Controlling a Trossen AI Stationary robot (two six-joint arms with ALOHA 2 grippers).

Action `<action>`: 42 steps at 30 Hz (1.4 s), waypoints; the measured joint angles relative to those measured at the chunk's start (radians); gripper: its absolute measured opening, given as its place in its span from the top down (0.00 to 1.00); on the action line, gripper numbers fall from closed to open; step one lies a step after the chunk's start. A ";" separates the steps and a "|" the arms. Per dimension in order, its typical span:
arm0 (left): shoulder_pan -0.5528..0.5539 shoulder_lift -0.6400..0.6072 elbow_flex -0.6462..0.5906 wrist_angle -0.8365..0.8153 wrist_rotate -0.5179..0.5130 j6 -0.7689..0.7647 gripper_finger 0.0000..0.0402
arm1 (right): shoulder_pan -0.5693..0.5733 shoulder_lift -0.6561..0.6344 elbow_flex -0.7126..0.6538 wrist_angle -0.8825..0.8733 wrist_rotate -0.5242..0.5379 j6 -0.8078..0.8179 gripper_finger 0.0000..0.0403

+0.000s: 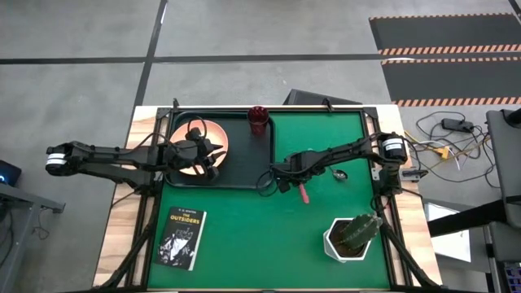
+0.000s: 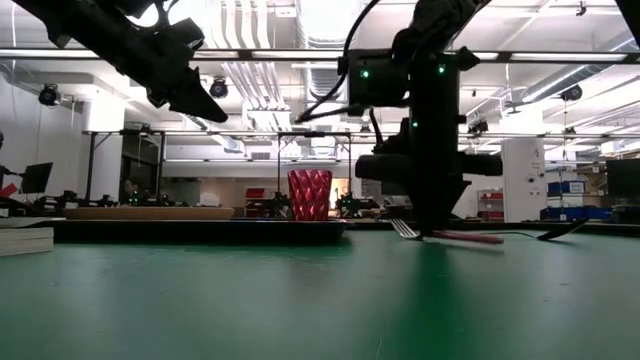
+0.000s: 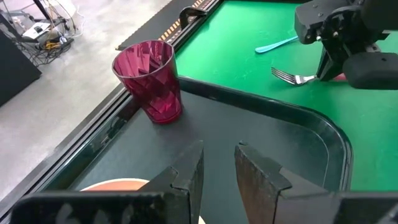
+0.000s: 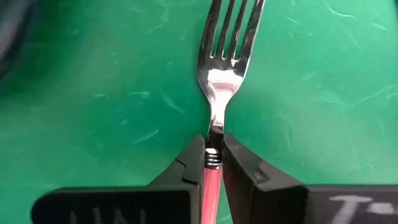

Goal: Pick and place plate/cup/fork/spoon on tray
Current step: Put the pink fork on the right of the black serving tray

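The pink-handled fork (image 4: 219,74) lies on the green mat (image 1: 269,236) just right of the dark tray (image 1: 244,175). My right gripper (image 4: 213,163) stands over it and is shut on it. The peach plate (image 1: 218,138) lies on the tray's left part. The maroon cup (image 3: 149,81) stands upright in the tray's far right corner. My left gripper (image 3: 219,168) hovers open and empty above the plate's right edge. The teal-handled spoon (image 3: 273,45) lies on the mat right of the fork. My right gripper pinches the fork between its two fingers where the metal neck meets the pink handle (image 4: 213,157). The fingers come from above, pointing down, and lie across the fork. In the low view the fork (image 2: 445,236) sits about level at the mat's surface.
A book (image 1: 181,238) lies on the mat at the near left. A white pot with a cactus (image 1: 352,236) stands at the near right. The tray's middle and near right part (image 3: 249,134) is bare. Cables lie on the floor to the table's right.
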 joint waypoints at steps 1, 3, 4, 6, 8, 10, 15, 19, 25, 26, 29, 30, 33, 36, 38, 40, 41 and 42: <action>0.000 0.000 0.000 -0.001 0.000 0.000 0.82 | 0.003 -0.004 0.004 0.000 0.000 -0.004 0.94; 0.000 0.000 0.000 -0.008 0.000 0.000 0.82 | 0.005 -0.018 0.010 0.000 0.014 -0.018 0.94; 0.000 0.000 0.000 -0.009 0.000 0.000 0.82 | 0.008 -0.025 0.012 -0.001 0.023 -0.020 0.94; 0.000 0.000 0.000 -0.013 0.000 0.000 0.82 | 0.011 -0.043 0.016 -0.003 0.034 -0.026 0.94; 0.000 0.000 0.000 -0.014 0.000 -0.003 0.82 | 0.019 -0.068 0.016 -0.005 0.060 -0.034 0.94; 0.000 0.000 0.000 -0.014 0.000 -0.003 0.82 | 0.032 -0.096 0.016 -0.004 0.102 -0.043 0.94; 0.000 0.000 0.000 -0.013 0.014 -0.027 0.82 | 0.083 -0.160 0.013 0.046 0.258 -0.050 0.94; 0.000 0.000 0.000 -0.007 0.073 -0.029 0.82 | 0.131 -0.177 0.013 0.175 0.404 -0.119 0.94; 0.000 0.000 -0.001 0.041 0.232 -0.029 0.82 | 0.169 -0.164 0.008 0.464 0.534 -0.346 0.94; -0.001 0.000 -0.001 0.049 0.259 -0.029 0.82 | 0.173 -0.160 0.006 0.519 0.549 -0.394 0.94; -0.006 0.000 -0.001 0.075 0.324 -0.029 0.82 | 0.186 -0.141 -0.001 0.710 0.598 -0.552 0.94; -0.010 0.000 -0.001 0.077 0.339 -0.029 0.82 | 0.188 -0.134 -0.003 0.764 0.618 -0.594 0.94; -0.022 0.000 -0.001 0.088 0.353 -0.029 0.82 | 0.194 -0.104 -0.005 0.890 0.670 -0.708 0.94; -0.037 0.000 -0.001 0.108 0.353 -0.045 0.82 | 0.196 -0.078 -0.008 0.974 0.704 -0.790 0.94; -0.046 0.000 -0.004 0.152 0.353 -0.052 0.82 | 0.200 -0.064 -0.008 1.022 0.716 -0.823 0.94; -0.052 0.000 -0.010 0.208 0.353 -0.062 0.82 | 0.205 -0.047 -0.009 1.056 0.718 -0.858 0.94; -0.053 0.000 -0.015 0.230 0.353 -0.078 0.82 | 0.208 -0.039 -0.009 1.069 0.725 -0.868 0.94; -0.053 0.000 -0.024 0.251 0.353 -0.087 0.82 | 0.214 -0.029 -0.009 1.080 0.740 -0.879 0.94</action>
